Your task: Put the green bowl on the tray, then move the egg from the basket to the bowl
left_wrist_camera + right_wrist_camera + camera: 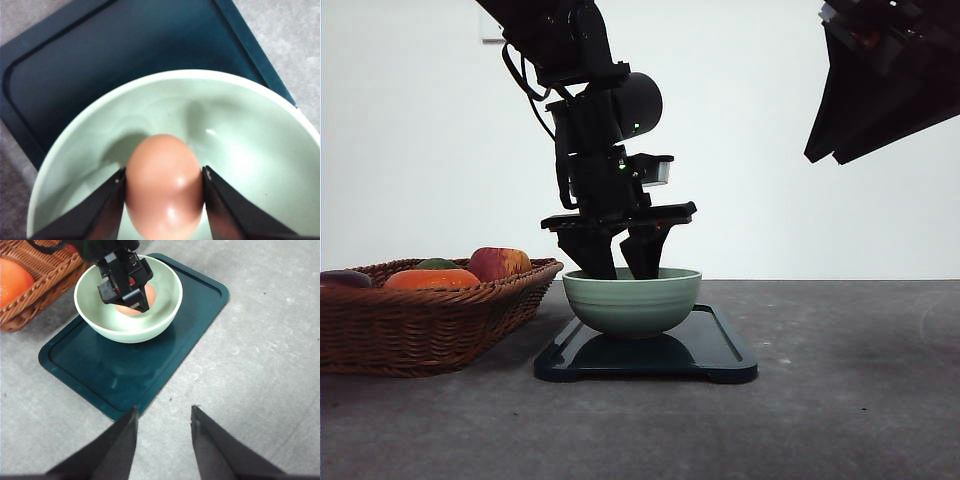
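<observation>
- Egg (164,185), closest to the left wrist camera, is pinched between the left gripper's (623,262) jaws inside the bowl (632,300).
- Left arm reaches steeply down into the bowl, which sits on the tray (720,350) beside the basket (420,320).
- Right gripper (162,440) hovers raised, jaws spread, empty.

We find no readable text, labels, brands, numbers or signs anywhere in these three views.

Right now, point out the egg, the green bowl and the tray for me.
egg (165,187): left wrist view, middle of its shell.
green bowl (632,305): front view, outer wall.
tray (130,375): right wrist view, bare floor in front of the bowl.
</observation>
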`<state>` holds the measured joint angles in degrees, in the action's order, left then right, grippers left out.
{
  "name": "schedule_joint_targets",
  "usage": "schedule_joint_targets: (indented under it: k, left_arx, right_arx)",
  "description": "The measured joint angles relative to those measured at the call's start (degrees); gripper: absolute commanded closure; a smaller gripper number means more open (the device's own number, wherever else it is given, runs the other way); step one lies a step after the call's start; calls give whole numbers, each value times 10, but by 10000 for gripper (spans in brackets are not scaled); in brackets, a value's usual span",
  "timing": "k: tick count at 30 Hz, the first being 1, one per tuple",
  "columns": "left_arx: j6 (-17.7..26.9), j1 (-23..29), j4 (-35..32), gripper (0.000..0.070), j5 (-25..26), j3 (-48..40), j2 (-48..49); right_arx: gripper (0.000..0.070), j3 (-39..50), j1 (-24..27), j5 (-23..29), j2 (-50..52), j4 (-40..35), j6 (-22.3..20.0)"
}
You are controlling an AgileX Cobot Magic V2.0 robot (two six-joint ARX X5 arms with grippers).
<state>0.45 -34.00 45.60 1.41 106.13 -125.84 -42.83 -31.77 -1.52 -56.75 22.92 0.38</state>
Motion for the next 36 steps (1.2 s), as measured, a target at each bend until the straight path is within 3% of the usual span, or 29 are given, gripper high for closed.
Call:
schedule_joint_targets:
  k: [15,20,28,36]
  left_arx:
    - [0,-2,-2,506,0,0,-5]
    - [0,-3,2,382,0,0,-5]
    - [0,-4,34,365,0,14,-11]
    - [0,-4,91,331,0,99,-13]
  right_arx:
    - [490,0,0,0,0,0,0]
    - [490,0,0,0,0,0,0]
    - [490,0,0,0,0,0,0]
    - [490,0,0,0,0,0,0]
